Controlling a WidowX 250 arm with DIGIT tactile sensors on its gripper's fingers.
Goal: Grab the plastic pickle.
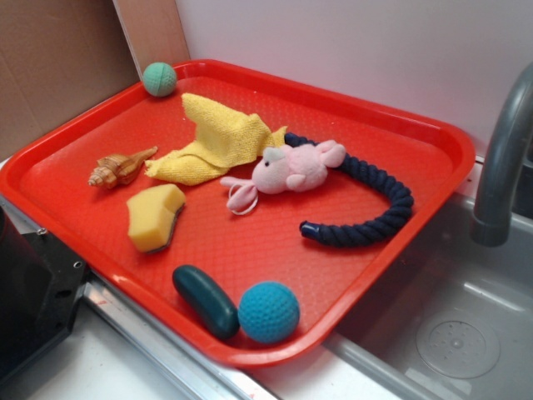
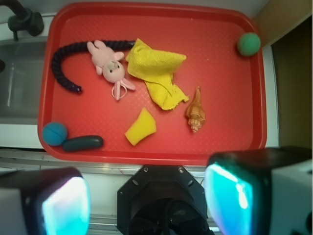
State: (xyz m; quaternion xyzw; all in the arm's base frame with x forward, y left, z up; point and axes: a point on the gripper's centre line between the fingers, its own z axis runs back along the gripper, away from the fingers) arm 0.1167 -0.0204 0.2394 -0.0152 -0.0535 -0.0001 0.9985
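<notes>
Red tray (image 2: 146,152) on the worktop holds the pickle (image 2: 82,143) at its 7 o'clock corner, touching the blue ball (image 2: 54,133). Glossy, stiff, likely light and slippery: pinch across its middle. Tool (image 2: 146,203) hangs wide, empty.

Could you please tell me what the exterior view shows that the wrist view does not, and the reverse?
Only the exterior view shows the whole sink drain. Only the wrist view shows the hand, its two fingers spread open above the counter. Both show the red tray holding the plastic pickle beside the blue knitted ball, the navy rope, pink bunny, yellow cloth, sponge, seashell and green ball.
</notes>
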